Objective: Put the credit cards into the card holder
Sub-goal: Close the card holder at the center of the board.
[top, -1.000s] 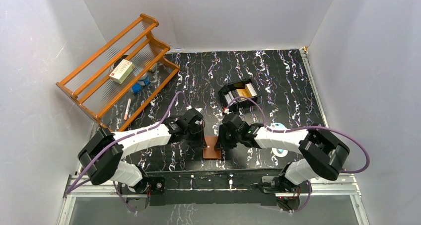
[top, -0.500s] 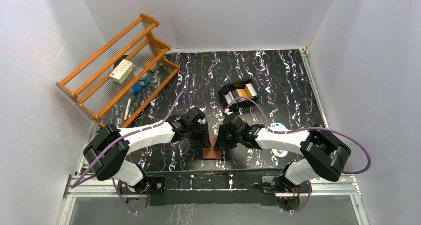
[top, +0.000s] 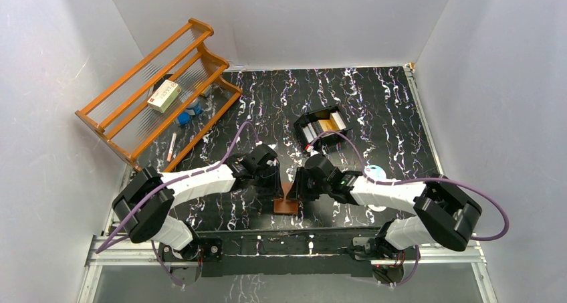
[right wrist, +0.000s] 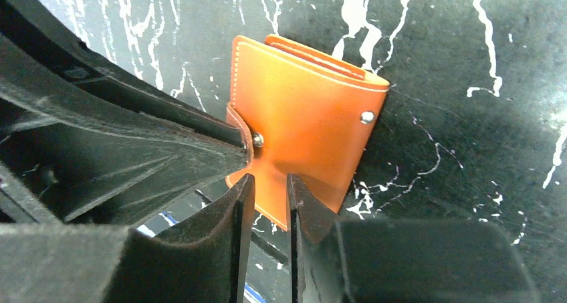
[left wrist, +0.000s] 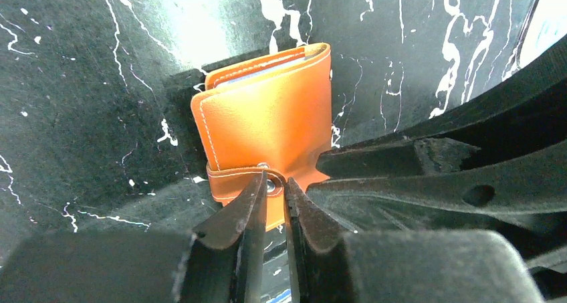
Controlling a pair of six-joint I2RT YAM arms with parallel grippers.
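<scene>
Holder [left wrist: 267, 119] is sitting at the near edge of the tabletop [top: 374, 109], right in the middle between my two arms. It's folded over, and I can see a thin strip of the pale blue sleeves along its top edge in the left wrist cam. In the right wrist cam one metal stud [right wrist: 366, 117] is bare on the leather face.

Left fingers [left wrist: 244, 213] are almost pressed together, pinching the holder's little strap right at the snap [left wrist: 271, 186]. Right fingers [right wrist: 234, 216] are a bit wider apart, nipping the bottom edge of the leather flap from the opposite side. The two sets of fingers are basically nose to nose, and each wrist cam shows the other arm's black fingertips right up against the holder. Can't tell from any view if it's lifted or resting on the tabletop.

Cards [top: 325, 124] are well behind all this, lying in the black tray [top: 309, 139] mid-tabletop. I can make out orange-gold and white ones.

Further out, there's a wooden rack [top: 127, 109] at the far left with a small box on it, and a pale blue round thing [top: 376, 174] by the right arm.
</scene>
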